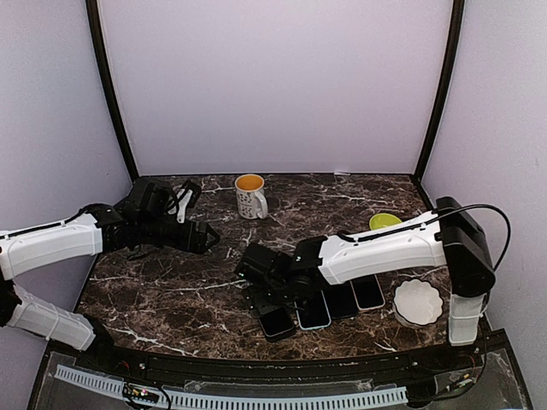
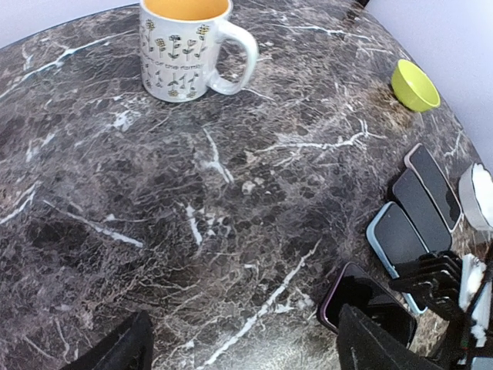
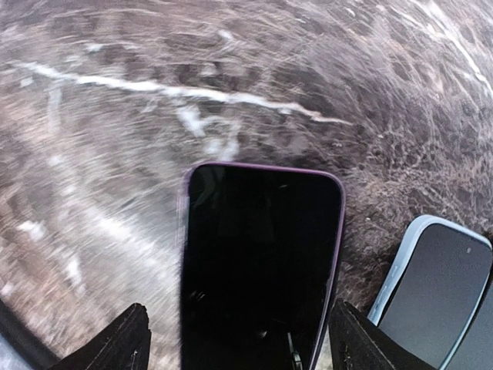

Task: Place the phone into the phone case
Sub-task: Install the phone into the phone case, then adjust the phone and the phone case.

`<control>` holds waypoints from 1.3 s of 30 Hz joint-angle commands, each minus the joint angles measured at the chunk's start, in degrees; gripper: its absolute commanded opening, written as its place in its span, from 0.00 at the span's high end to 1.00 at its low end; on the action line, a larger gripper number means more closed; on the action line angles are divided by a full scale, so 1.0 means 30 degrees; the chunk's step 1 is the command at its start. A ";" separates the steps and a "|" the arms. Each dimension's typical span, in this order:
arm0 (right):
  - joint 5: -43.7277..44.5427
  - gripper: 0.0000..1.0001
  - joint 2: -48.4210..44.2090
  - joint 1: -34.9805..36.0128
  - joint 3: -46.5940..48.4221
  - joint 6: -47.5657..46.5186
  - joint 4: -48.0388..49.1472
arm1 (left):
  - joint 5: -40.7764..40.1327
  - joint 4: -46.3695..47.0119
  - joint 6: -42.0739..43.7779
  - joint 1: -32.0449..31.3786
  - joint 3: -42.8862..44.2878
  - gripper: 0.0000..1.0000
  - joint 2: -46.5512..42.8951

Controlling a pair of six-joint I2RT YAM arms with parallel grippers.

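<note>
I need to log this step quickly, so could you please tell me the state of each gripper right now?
Left gripper: open, holding nothing.
Right gripper: open, fingers either side of the purple-edged phone, not gripping it.

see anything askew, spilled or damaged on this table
Nothing stands out. The mug stands upright with no spill around it, the row of phones lies flat and side by side, and the purple-edged phone shows no visible damage.
</note>
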 commanded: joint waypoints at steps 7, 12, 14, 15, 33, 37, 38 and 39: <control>-0.2085 0.17 -0.1383 -0.0447 -0.1479 -0.0358 0.1568 | 0.2707 0.0397 0.0093 -0.3129 0.0856 0.32 0.3616; -0.1988 0.22 -0.1778 -0.0169 -0.2261 -0.0063 0.1856 | 0.2268 0.1114 -0.0072 -0.3760 0.2127 0.45 0.6301; -0.1828 0.27 -0.1982 0.0199 -0.2229 -0.0057 0.1404 | 0.2112 0.1254 -0.0021 -0.3823 0.2736 0.47 0.7413; -0.1755 0.29 -0.2134 0.0469 -0.2186 -0.0109 0.1170 | 0.2069 0.1272 0.0005 -0.3852 0.3156 0.49 0.8056; -0.4138 0.85 -0.4091 0.2664 -0.6970 0.1236 0.3322 | 0.2869 0.0736 0.0980 -0.5020 0.3914 0.63 1.0085; -0.4142 0.86 -0.3720 0.2647 -0.7204 0.1458 0.3824 | 0.2615 0.0739 0.1059 -0.5134 0.3798 0.63 1.0328; -0.4107 0.86 -0.3644 0.2624 -0.7243 0.1530 0.3981 | 0.2526 0.0726 0.1102 -0.5123 0.3876 0.63 1.0462; -0.4071 0.86 -0.3547 0.2596 -0.7248 0.1576 0.4101 | 0.2408 0.0709 0.1171 -0.5159 0.3976 0.62 1.0528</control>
